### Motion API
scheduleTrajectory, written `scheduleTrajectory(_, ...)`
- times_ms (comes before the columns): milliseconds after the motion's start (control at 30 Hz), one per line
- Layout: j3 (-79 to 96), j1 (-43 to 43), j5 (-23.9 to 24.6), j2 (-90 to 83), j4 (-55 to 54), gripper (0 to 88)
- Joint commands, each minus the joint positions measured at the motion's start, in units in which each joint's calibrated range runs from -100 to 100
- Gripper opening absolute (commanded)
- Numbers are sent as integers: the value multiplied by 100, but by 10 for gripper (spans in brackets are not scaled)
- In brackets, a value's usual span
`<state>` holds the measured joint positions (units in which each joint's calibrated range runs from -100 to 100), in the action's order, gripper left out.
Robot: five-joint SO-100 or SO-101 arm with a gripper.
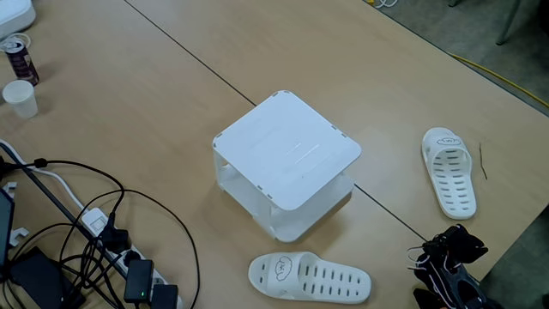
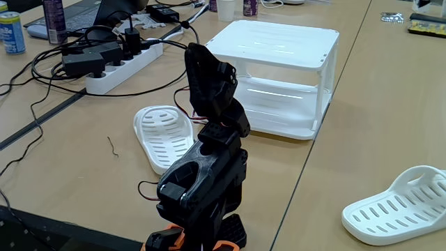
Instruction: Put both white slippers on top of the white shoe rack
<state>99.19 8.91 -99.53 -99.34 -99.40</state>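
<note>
The black arm [image 2: 202,181] stands folded low at center frame, gripper [image 2: 209,77] raised; its jaws are shut.

No legible text, brand, number or sign was found in either fixed view. The only marking is a small dark cloud-face drawing on the strap of the white slipper [image 1: 309,277] in front of the white shoe rack [image 1: 287,150]; it is a picture, not lettering, and a similar dark mark on the other slipper [image 1: 449,170] is too small to make out. The blue can [image 2: 10,32] and dark can [image 1: 19,58] at the table edges carry printed labels, but these are too blurred to read.
</note>
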Motion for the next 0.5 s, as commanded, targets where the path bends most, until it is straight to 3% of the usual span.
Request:
scheduleTrajectory(0,27,30,-47,52,61,8)
scheduleTrajectory(133,27,38,-47,52,768,9)
scheduleTrajectory(467,-596,38,-47,52,4211,8)
